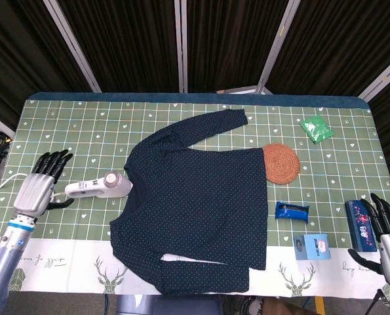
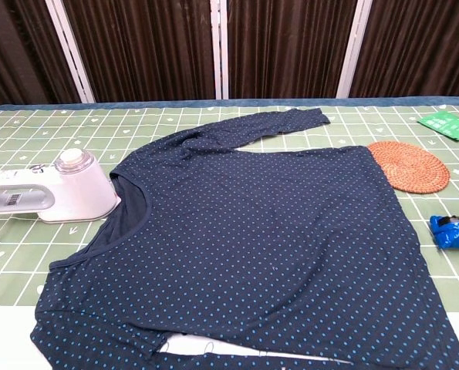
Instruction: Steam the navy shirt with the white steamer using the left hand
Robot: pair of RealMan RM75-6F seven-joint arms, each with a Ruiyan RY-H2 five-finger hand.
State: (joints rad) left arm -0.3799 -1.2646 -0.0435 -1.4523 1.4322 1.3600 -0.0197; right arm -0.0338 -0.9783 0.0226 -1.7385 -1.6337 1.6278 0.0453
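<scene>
Lying on its side, white steamer (image 1: 101,186) touching navy shirt (image 1: 195,203) collar. Left hand (image 1: 39,185) apart from it, fingers spread wide, empty. Right hand (image 1: 386,236) likewise spread, holding nothing.

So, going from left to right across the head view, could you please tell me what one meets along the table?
Left hand → steamer → shirt → mat → blue packet → green packet → blue box → right hand.
</scene>
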